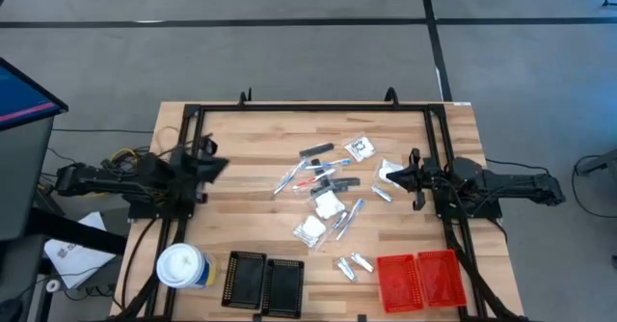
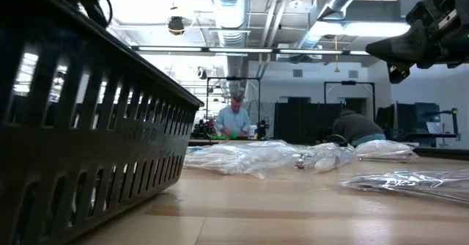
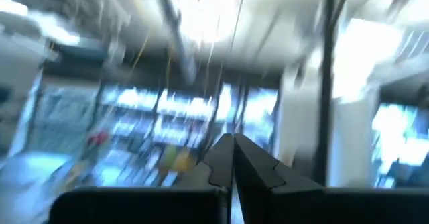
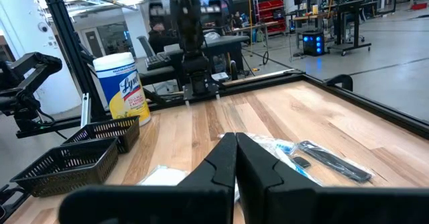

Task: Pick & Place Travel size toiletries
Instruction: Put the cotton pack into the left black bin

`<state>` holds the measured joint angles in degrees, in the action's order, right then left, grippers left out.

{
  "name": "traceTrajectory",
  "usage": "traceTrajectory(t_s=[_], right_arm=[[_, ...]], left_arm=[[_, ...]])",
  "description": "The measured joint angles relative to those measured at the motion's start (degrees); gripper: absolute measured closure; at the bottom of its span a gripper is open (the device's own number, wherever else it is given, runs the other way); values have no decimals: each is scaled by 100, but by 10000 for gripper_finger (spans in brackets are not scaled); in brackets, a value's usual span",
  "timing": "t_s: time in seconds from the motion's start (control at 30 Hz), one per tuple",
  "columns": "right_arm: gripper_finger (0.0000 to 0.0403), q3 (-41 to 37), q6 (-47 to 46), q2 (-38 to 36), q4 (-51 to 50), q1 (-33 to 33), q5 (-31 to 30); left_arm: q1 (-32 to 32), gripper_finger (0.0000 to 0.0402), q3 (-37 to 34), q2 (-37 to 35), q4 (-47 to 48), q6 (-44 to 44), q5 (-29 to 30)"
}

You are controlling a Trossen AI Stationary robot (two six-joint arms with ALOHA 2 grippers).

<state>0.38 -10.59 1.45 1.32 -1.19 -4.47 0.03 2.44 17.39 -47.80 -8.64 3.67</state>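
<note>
Many small travel size toiletries (image 1: pixel 328 192) lie scattered on the pale butcher-block wooden table (image 1: pixel 251 139), from its centre out toward three o'clock: white puffy packets (image 1: pixel 329 204), silvery crinkled sachets (image 1: pixel 361 261), thin blue and red sticks (image 1: pixel 310 175) and flat dark grey bars (image 1: pixel 316 151). Both arms are raised at the table's sides with nothing held. The right gripper (image 1: pixel 401 176), at three o'clock, has its dark fingers pressed together above and just beside a white packet (image 1: pixel 389 172); the left gripper (image 1: pixel 214 166), at nine o'clock, is likewise closed and well apart from the pile.

The step in hand looks like the first pick. To do it well, the right gripper should spread its fingers before descending, then pinch one item across its narrow side (the glossy sachets probably slip and crumple). The ribbed plastic trays, red (image 1: pixel 419 279) at five o'clock and black (image 1: pixel 264 283) at six, look like the destinations.
</note>
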Motion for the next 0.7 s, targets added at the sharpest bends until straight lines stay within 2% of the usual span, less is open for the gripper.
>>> traceTrajectory(t_s=[0.1,0.23,0.47,0.7], right_arm=[[403,0,-11,0,-2,0,5],[403,155,-298,0,-473,8,363],[403,174,-299,2,-540,4,448],[403,179,-301,2,-555,4,448]], left_arm=[[0,394,2,0,-732,-441,-491],[0,394,2,2,-1234,-525,-1151],[0,394,0,5,-1577,-326,-1311],[0,394,67,316,-1700,116,-1260]])
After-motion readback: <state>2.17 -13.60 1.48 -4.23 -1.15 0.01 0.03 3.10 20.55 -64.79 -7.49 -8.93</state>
